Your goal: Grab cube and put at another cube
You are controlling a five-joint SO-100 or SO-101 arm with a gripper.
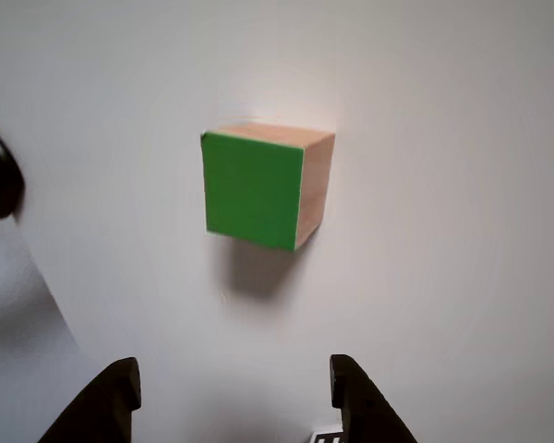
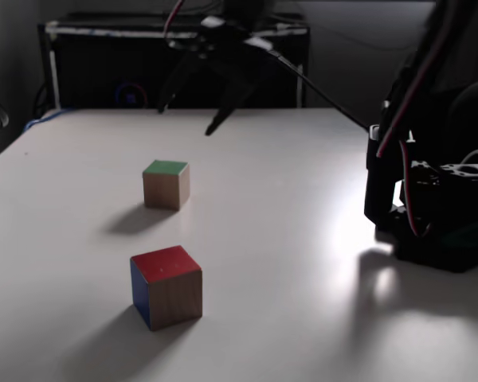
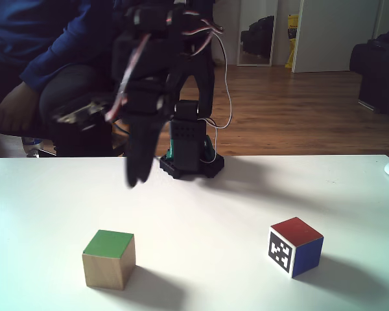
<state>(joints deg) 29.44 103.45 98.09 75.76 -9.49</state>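
Though dim behind, white table (image 2: 287,239) under cube (image 2: 166,184).

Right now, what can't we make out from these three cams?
- Tool: the other view's bottom edge cuts the fingers off; in a fixed view it is dark and motion-blurred.
- Marker cube: a sliver at the bottom edge of the other view.
- Marker pattern: faces away in a fixed view; shows in another.
- Green-faced cube: far sides hidden by its own body.

Green-topped wooden cube (image 3: 109,259), well apart from red-topped marker cube (image 3: 295,246)
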